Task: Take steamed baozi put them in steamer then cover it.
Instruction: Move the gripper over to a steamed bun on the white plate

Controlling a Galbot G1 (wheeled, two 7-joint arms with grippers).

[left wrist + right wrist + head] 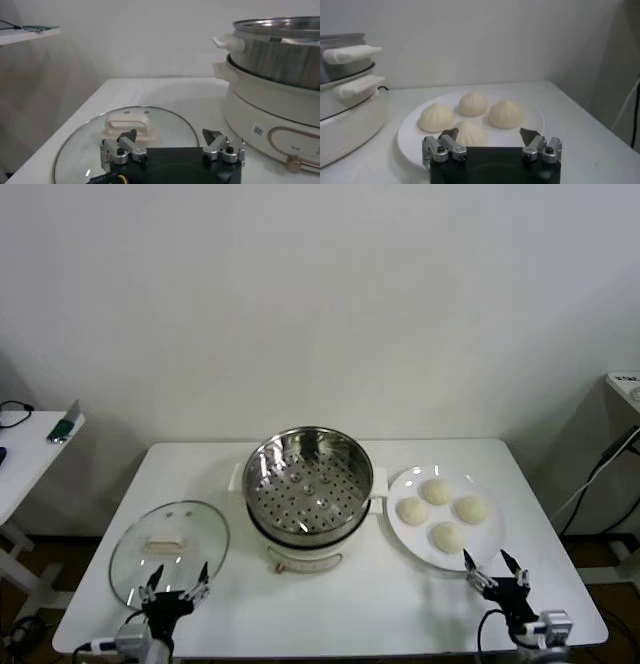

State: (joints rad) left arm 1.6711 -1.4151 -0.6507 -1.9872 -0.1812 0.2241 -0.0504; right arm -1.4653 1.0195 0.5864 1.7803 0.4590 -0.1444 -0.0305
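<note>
White desk (330, 604) against a plain white wall, nothing loaded yet.

One steamer (308, 496) sits mid-desk, tray empty. Four steamed baozi (447, 535) sit on one white plate (405, 533) to its right. One cover (168, 550) lies flat on the desk to the left. Left claw (176, 580) hovers at the cover's near edge, fingers apart, holding nothing. Right claw (492, 565) is just near of the plate, also apart and empty. All four transfers plus covering look outstanding.
</note>
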